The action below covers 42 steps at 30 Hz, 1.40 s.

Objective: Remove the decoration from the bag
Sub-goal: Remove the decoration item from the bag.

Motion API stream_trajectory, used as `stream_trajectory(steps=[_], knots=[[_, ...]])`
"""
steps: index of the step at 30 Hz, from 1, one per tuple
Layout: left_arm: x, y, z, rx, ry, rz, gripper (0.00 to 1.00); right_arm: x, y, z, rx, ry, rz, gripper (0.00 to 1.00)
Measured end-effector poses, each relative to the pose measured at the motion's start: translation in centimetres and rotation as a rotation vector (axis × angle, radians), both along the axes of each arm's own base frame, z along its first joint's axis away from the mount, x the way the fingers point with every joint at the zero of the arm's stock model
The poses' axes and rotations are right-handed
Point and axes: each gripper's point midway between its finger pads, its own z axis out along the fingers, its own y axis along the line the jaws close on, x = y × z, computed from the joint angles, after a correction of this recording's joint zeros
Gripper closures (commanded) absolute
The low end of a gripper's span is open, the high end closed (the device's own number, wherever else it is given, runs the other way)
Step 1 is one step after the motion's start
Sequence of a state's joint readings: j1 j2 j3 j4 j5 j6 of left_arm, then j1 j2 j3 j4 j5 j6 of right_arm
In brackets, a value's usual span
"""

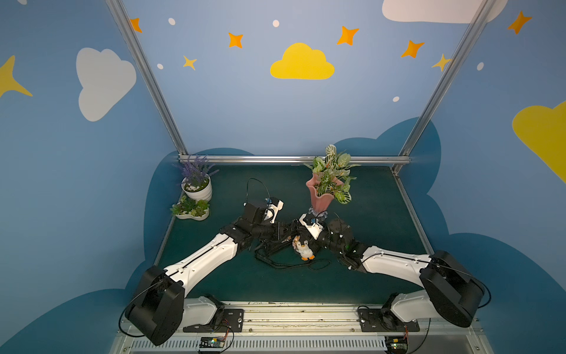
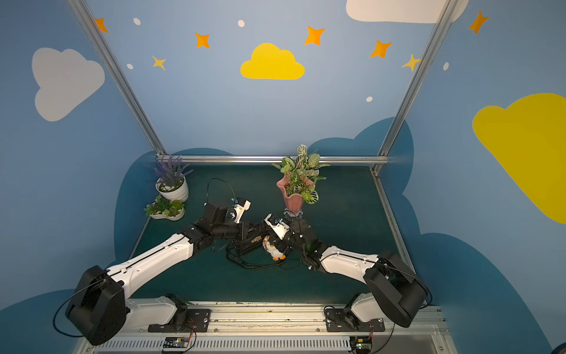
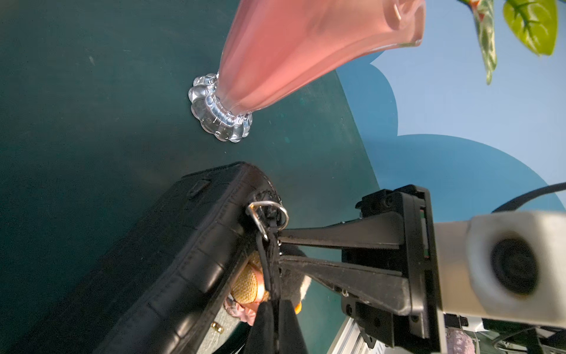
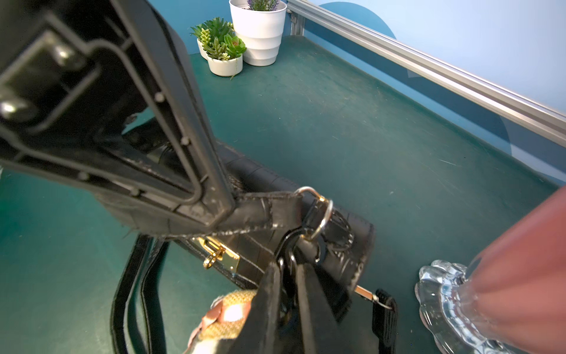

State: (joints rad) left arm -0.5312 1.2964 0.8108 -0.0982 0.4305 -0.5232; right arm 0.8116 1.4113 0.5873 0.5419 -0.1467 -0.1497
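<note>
At the centre of the dark green, matt table mat (image 1: 367,214), between the two arms, sits the bag (image 3: 183,245). It is a small boxy handbag of black glossy leatherette, embossed in squares and stitched along its edges. A gold-coloured turn-lock (image 4: 220,254) is fixed to its front, and a silver wire D-ring (image 4: 326,214) joins the flat handle to one end. In both top views its long axis runs across the table from arm to arm, largely covered by them. The ringed end faces the pink fluted vase with a clear scalloped glass foot (image 1: 320,196), which stands near but apart. A thin black strap (image 1: 291,266) loops loosely on the mat toward the front edge.

The decoration (image 1: 304,248) is a small plush penguin with a white belly and a tan woven ornament. It lies just beside the ringed end, belly up, head toward the back rail and orange feet toward the front.

The left gripper (image 3: 275,306) has its jaws clamped on the handle. The right gripper (image 4: 288,266) has its jaws pressed together on the decoration's black clasp, just below the D-ring.
</note>
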Motion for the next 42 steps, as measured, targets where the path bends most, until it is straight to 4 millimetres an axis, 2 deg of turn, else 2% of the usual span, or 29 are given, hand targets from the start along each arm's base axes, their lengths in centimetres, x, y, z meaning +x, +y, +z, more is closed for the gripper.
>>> stream_trajectory(steps=[11, 20, 30, 33, 35, 39, 42], knots=[[0.3, 0.5, -0.9, 0.016, 0.035, 0.012, 0.97, 0.2, 0.4, 1.9, 0.059, 0.105, 0.094, 0.85], [0.3, 0.5, -1.0, 0.015, 0.042, 0.013, 0.97, -0.3, 1.7, 3.5, 0.112, 0.175, 0.184, 0.85], [0.3, 0.5, -1.0, 0.01, 0.045, 0.013, 0.97, -0.3, 1.8, 4.2, 0.175, 0.252, 0.171, 0.84], [0.3, 0.4, -0.8, 0.004, 0.042, 0.008, 0.97, -0.3, 0.8, 4.4, 0.185, 0.259, 0.124, 0.84], [0.4, 0.3, -0.6, -0.003, 0.035, 0.007, 0.94, -0.4, -0.4, 4.8, 0.186, 0.256, 0.076, 0.83], [0.6, 0.2, 0.0, -0.021, 0.01, 0.004, 0.78, -0.5, -2.5, 6.3, 0.185, 0.232, -0.004, 0.83], [0.7, 0.0, 0.8, -0.042, -0.019, -0.003, 0.7, -0.5, -4.1, 6.9, 0.172, 0.229, -0.075, 0.82]])
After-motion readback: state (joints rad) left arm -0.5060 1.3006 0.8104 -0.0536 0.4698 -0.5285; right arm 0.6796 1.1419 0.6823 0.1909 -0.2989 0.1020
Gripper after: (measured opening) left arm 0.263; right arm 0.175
